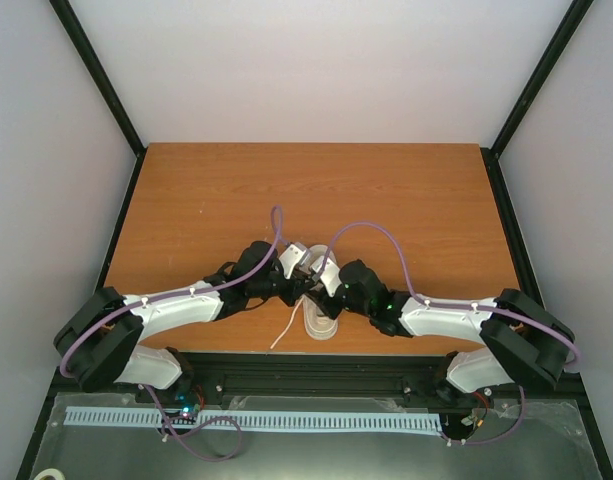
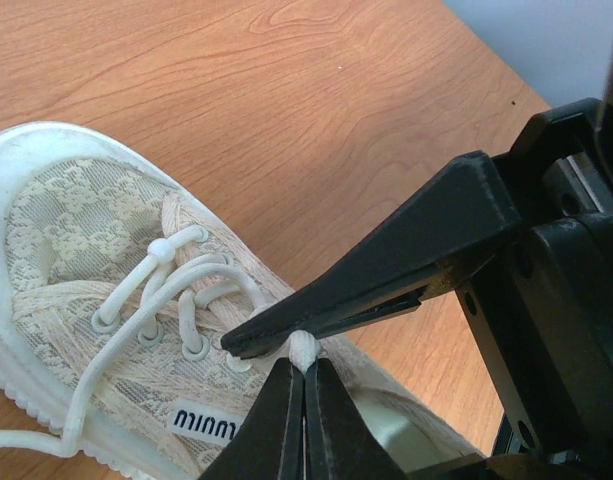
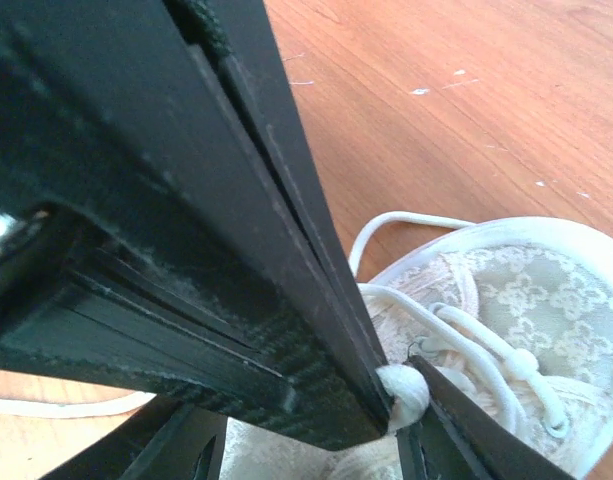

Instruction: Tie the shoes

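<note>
A cream lace-patterned shoe (image 1: 321,322) (image 2: 76,220) (image 3: 526,290) lies on the table near its front edge, with thin white laces (image 2: 176,275) threaded through the eyelets. Both grippers meet over it. My left gripper (image 2: 304,365) (image 1: 298,283) is shut, pinching a small white bunch of lace (image 2: 303,347) (image 3: 403,393) at its tip. My right gripper (image 3: 311,415) (image 1: 322,288) stands open. Its jaws are on either side of the left gripper's tip, and one finger (image 2: 386,270) (image 3: 456,420) touches the bunch. Its other finger is mostly hidden.
One loose lace end (image 1: 283,330) (image 3: 46,405) trails over the wood toward the table's front edge (image 1: 306,355). Another strand curves onto the table beside the toe (image 3: 406,220). Black frame posts (image 1: 96,70) stand at the table's back corners.
</note>
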`<action>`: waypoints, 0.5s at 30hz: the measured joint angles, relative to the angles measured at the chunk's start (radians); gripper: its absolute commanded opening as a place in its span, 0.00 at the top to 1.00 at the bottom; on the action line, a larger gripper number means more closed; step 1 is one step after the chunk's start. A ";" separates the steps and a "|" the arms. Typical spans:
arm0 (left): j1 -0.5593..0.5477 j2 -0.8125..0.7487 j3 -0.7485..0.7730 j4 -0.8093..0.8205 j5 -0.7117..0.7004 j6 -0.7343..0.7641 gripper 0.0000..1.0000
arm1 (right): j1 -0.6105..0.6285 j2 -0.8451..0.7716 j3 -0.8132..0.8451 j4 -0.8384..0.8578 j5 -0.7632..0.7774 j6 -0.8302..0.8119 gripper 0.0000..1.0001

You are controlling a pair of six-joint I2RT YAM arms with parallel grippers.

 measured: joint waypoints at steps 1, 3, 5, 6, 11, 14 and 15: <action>0.000 0.000 0.001 0.001 -0.002 0.000 0.99 | 0.002 -0.001 -0.002 0.002 0.011 0.000 0.55; 0.000 0.000 0.002 0.005 -0.003 0.000 0.99 | 0.003 -0.010 -0.009 0.005 0.031 0.001 0.56; 0.000 0.000 0.003 0.011 -0.002 0.000 0.99 | 0.003 -0.023 -0.017 0.006 0.049 0.001 0.57; 0.000 0.000 0.004 0.014 0.000 0.000 0.99 | 0.003 -0.031 -0.021 0.006 0.059 0.001 0.58; 0.000 0.000 0.013 0.021 0.005 0.000 0.99 | 0.003 -0.050 -0.027 0.007 0.087 -0.001 0.61; 0.000 0.002 0.015 0.021 0.006 0.000 0.99 | 0.003 -0.049 -0.027 0.007 0.092 -0.003 0.63; 0.000 0.003 0.016 0.021 0.007 0.000 0.99 | 0.003 -0.049 -0.027 0.007 0.093 -0.004 0.65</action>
